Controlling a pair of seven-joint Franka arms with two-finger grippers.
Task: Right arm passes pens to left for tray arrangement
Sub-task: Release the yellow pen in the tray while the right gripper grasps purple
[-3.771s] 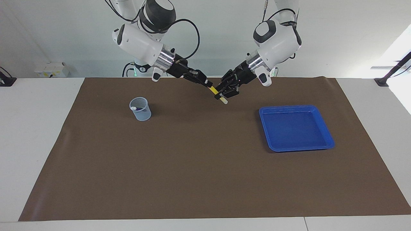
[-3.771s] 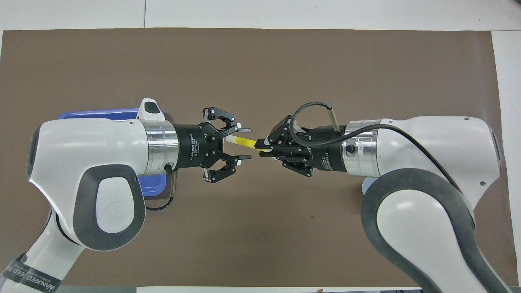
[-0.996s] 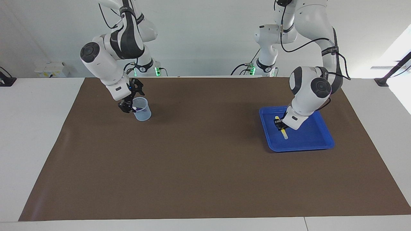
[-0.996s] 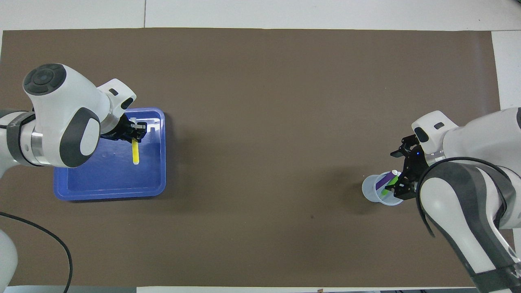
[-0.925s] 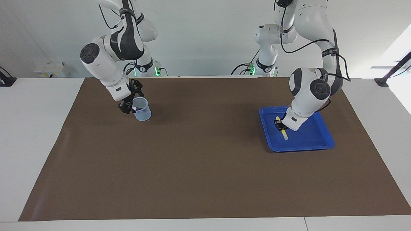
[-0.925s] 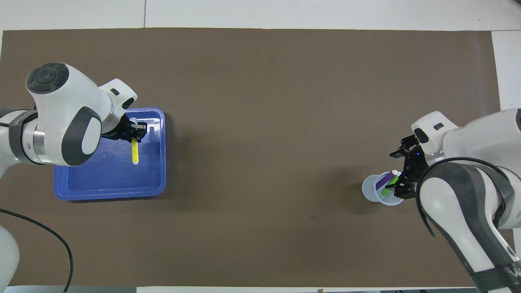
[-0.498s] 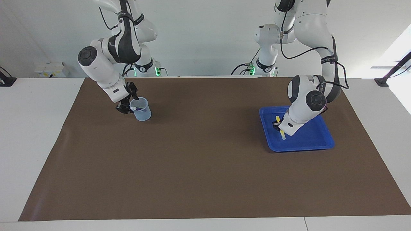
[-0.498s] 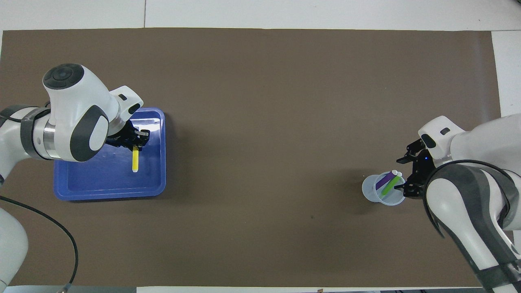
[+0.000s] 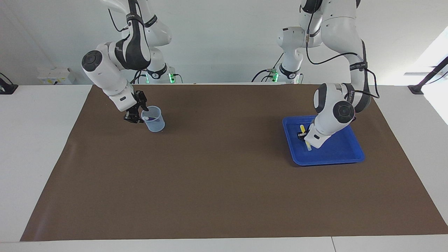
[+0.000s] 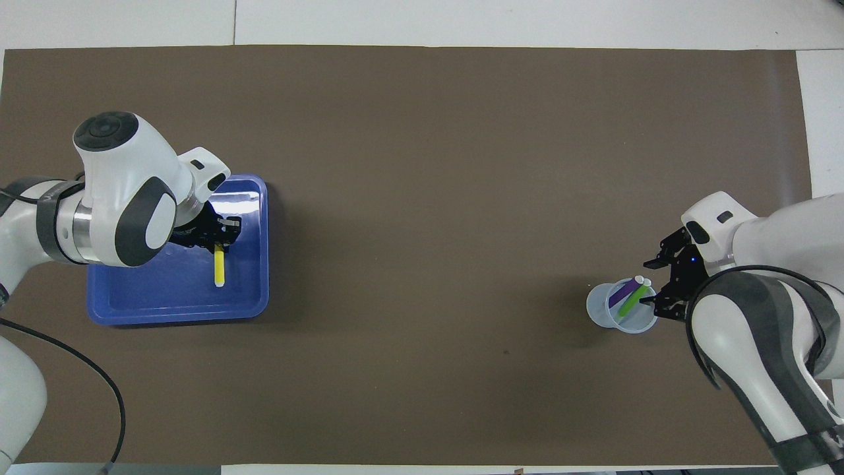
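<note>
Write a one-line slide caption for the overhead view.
Left claw holds the yellow pen in the blue tray; right claw beside the cup of purple and green pens.

I see a white table (image 9: 42,140) with a big brown mat (image 9: 224,182) on it. A blue tray (image 9: 344,154) sits on the mat toward the left arm's end. A small clear cup (image 9: 155,124) stands toward the right arm's end.

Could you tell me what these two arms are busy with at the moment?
The left hand is down in the shallow blue plastic tray, shut on the slim yellow marker pen. The right hand is at the rim of the small translucent measuring cup, which holds the purple pen and green pen.
</note>
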